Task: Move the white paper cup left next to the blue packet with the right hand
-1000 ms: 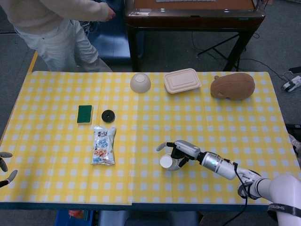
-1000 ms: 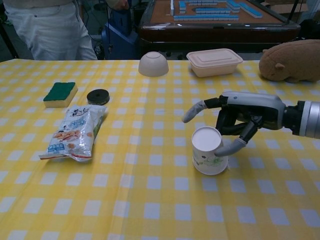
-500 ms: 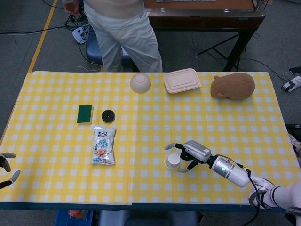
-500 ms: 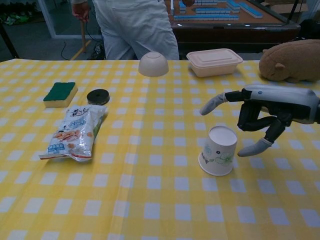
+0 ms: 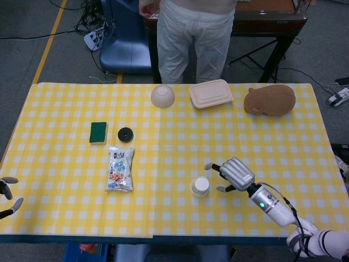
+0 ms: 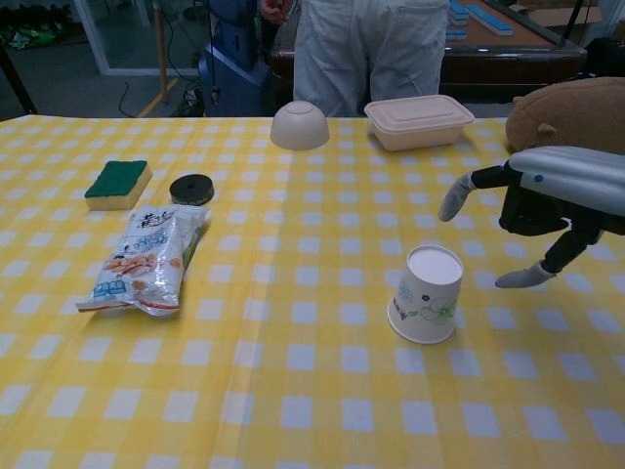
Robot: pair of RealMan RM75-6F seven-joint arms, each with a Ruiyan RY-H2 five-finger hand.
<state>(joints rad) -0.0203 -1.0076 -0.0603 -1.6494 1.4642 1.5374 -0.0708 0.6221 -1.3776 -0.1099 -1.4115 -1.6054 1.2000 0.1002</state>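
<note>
Chest view shows the white paper cup (image 6: 427, 306) upside down on the yellow checked table (image 6: 293, 391), right of frame centre, well apart from the blue packet (image 6: 146, 257) at the left. Just right of the cup, the right hand (image 6: 547, 210) hovers with fingers spread, holding nothing. At the head view's lower left edge, the left hand (image 5: 6, 194) shows parted fingertips.

- Head view sits high up, looking steeply down on the whole yellow checked table (image 5: 65, 207) — all edges fit, plus some floor behind.
- Chest view is way lower and closer, facing straight across the tabletop toward the far edge.
- Both catch the white paper cup (image 5: 200, 186), blue packet (image 5: 120, 168), sponge (image 5: 98, 132), bowl (image 5: 163, 96) and right hand (image 5: 236, 174).
</note>
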